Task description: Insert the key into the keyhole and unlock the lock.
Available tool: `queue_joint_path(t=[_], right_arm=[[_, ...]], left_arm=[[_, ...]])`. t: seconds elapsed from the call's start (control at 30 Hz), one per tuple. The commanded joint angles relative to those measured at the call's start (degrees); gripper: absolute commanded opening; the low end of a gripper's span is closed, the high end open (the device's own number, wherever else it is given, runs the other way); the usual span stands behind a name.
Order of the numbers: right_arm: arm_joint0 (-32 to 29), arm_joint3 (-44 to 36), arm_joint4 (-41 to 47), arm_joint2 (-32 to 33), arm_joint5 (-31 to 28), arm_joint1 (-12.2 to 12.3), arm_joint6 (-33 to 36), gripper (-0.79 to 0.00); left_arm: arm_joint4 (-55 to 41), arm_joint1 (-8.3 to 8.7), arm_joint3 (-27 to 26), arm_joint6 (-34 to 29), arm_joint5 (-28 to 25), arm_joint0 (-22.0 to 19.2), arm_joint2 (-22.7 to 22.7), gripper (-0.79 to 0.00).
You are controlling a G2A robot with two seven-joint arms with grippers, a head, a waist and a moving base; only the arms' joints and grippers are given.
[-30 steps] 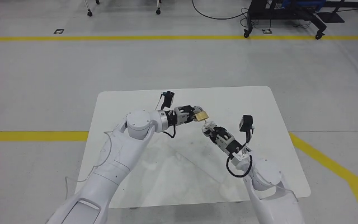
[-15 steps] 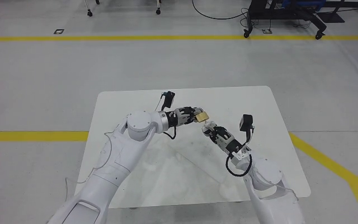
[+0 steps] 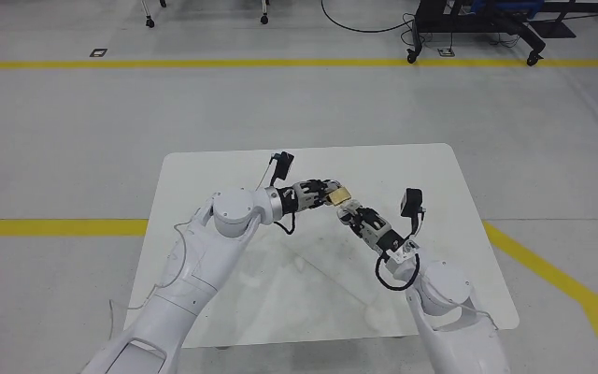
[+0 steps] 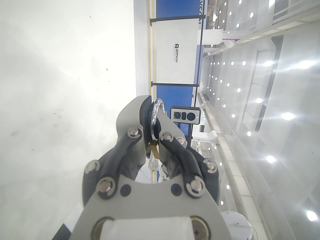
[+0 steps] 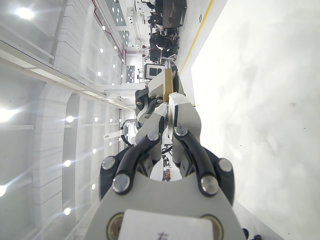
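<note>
**Item 1. Brass padlock**: held in the air above the middle of the white table, touching nothing below it. Its steel shackle points away from the right arm, so the bottom face meets the oncoming key. This looks chosen to give a straight line of entry.

**Item 2. Left gripper**: fingers closed tight around the padlock at the shackle end, acting as a vice. The bottom of the body sticks out beyond the fingers, which leaves that face free for the key.

**Item 3. Key**: silver, pinched by its flat head, with the blade aimed at the padlock's bottom face. It sits edge-on and in line with the narrow brass body.

**Item 4. Right gripper**: fingers nearly together, clamped on the key head, with the tips just beside the padlock body.

**Condition:** the keyhole is hidden behind the fingertips, so whether the blade has entered cannot be told. Judged stage: insertion, with the turn not yet made. A slight tilt of either hand could jam the blade.
</note>
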Motion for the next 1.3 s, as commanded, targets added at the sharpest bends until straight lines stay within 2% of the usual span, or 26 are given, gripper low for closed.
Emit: queue_joint_path(t=[0.0,0.17,0.3,0.4,0.43,0.57,0.67,0.87,1.27], right_arm=[[-0.13,-0.30,0.14,0.06,-0.05,0.03,-0.11,-0.563],[-1.45,-1.88,0.71,0.69,-0.96,0.17,-0.32,-0.548],[-3.16,-3.31,1.35,1.48,-1.87,0.33,-0.12,-0.579],[-4.02,-3.93,1.82,1.82,-3.14,0.44,0.46,-0.785],[-4.22,-4.05,1.91,1.86,-4.54,0.47,0.88,-0.785],[-5.59,-3.66,4.22,1.89,-18.75,0.34,2.02,-0.785],[-6.09,-2.45,4.51,1.34,-23.97,0.25,2.01,-0.785],[-5.34,-0.89,2.16,0.19,-25.03,0.20,0.64,-0.785],[-1.97,3.17,1.27,-1.94,-25.43,-0.04,-0.53,-0.785]], left_arm=[[-0.16,0.04,0.05,0.10,-0.15,0.13,-0.17,-0.785],[-0.63,0.35,0.24,1.25,-0.91,0.20,-1.59,-0.785],[-0.57,0.63,0.23,2.36,-1.55,0.33,-2.67,-0.785],[-0.57,0.63,0.23,2.36,-1.55,0.33,-2.67,-0.785],[-0.57,0.63,0.23,2.36,-1.55,0.33,-2.67,-0.785],[-3.37,0.51,-0.23,2.40,-0.16,1.79,-2.98,-0.785],[-7.16,0.27,0.08,1.34,2.54,2.33,-3.17,-0.785],[-16.52,-0.46,1.81,-1.55,6.51,2.39,-3.70,-0.785],[-18.33,-0.69,4.58,-5.24,6.18,1.44,-2.67,-0.785]])
